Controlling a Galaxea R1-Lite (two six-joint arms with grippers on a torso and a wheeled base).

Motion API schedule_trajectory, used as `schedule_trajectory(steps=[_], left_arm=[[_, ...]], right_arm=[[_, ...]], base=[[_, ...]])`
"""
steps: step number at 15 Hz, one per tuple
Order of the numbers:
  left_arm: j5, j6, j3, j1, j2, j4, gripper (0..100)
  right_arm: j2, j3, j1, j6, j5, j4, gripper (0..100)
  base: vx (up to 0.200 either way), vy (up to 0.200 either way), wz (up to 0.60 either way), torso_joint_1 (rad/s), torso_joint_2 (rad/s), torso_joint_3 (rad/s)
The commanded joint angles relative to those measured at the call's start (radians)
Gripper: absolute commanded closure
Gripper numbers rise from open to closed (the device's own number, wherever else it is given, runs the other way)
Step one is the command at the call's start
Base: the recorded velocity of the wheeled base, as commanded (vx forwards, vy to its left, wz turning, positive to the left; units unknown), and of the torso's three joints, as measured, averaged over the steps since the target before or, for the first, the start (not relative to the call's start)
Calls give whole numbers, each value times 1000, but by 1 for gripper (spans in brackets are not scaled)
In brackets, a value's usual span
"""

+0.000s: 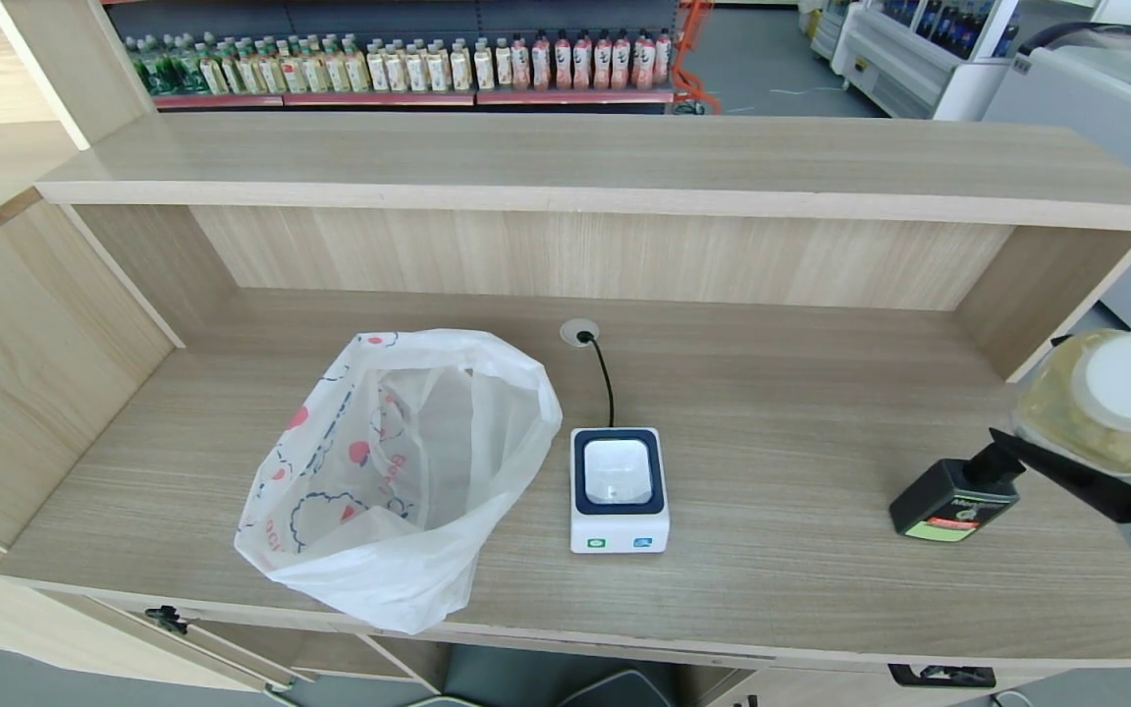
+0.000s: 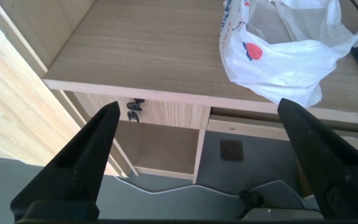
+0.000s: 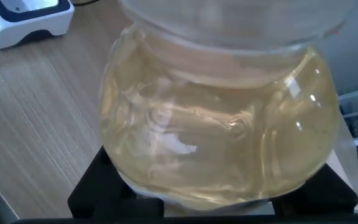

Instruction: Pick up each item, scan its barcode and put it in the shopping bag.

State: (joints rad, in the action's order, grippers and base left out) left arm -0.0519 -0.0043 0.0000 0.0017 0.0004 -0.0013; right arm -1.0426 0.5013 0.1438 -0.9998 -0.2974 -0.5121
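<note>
My right gripper (image 1: 1086, 432) is shut on a clear jar (image 1: 1110, 403) of yellowish liquid with a white lid, held above the counter's right end. In the right wrist view the jar (image 3: 222, 124) sits between the dark fingers (image 3: 98, 186). A black bottle (image 1: 953, 501) with a green and red label rests on the counter just left of that gripper. The white scanner (image 1: 618, 488) with its blue-framed window sits mid-counter. The white shopping bag (image 1: 399, 471) stands open to its left. My left gripper (image 2: 197, 109) hangs open below the counter's front edge, near the bag (image 2: 284, 50).
The wooden counter (image 1: 781, 412) has a raised back shelf and side walls. The scanner's black cable (image 1: 607, 378) runs to a grommet at the back. A drawer front (image 2: 166, 112) with a lock lies under the counter edge.
</note>
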Motion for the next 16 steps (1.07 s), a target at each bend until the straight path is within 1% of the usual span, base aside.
schedule_trajectory(steps=[1, 3, 5, 7, 13, 15, 16], left_arm=[[0, 0, 0, 0, 0, 0, 0], [0, 0, 0, 0, 0, 0, 0], [0, 0, 0, 0, 0, 0, 0], [0, 0, 0, 0, 0, 0, 0], [0, 0, 0, 0, 0, 0, 0], [0, 1, 0, 0, 0, 0, 0], [0, 0, 0, 0, 0, 0, 0]], right_arm=[[-40, 23, 0, 10, 0, 0, 100], [-97, 74, 0, 44, -2, -16, 100], [-177, 120, 0, 47, -2, -72, 100], [-220, 129, 2, 49, -5, -117, 100], [-257, 135, 3, 49, -6, -121, 100], [-266, 145, 5, 50, -8, -149, 100], [-274, 145, 19, 63, -8, -170, 100]], base=[[0, 0, 0, 0, 0, 0], [0, 0, 0, 0, 0, 0], [0, 0, 0, 0, 0, 0], [0, 0, 0, 0, 0, 0], [0, 0, 0, 0, 0, 0], [0, 0, 0, 0, 0, 0], [0, 200, 0, 2, 2, 2]])
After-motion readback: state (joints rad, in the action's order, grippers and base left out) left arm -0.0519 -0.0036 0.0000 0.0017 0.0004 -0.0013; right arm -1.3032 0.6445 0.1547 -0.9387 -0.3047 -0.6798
